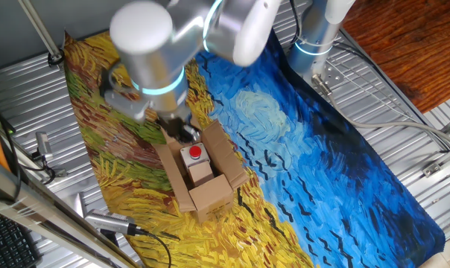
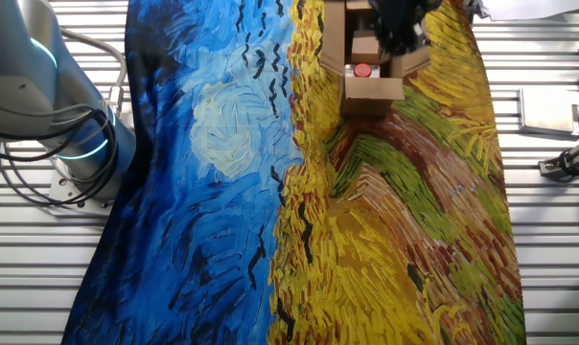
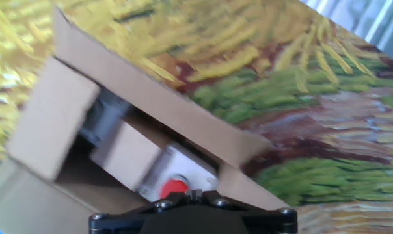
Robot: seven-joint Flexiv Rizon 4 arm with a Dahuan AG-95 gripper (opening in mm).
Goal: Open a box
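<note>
Box of plain brown cardboard, lying on the painted cloth over the table, in the yellow part of the picture, just beside the border with the blue. Looks light and thin-walled, so likely to slide or tip under a sideways push; stiff enough along the folds, soft in the middle of each flap. Best taken at the free edge of a flap, near a corner, and turned outward about its crease. Not to be squeezed on the body.

Counted: one box; four flaps, all seeming already folded out or standing up; one tan insert inside; one red button on a light grey housing beside it. Green button not seen.

Tool directly above the far end of the box, close to the red button. Fingers closed; cannot tell whether touching the cardboard.
</note>
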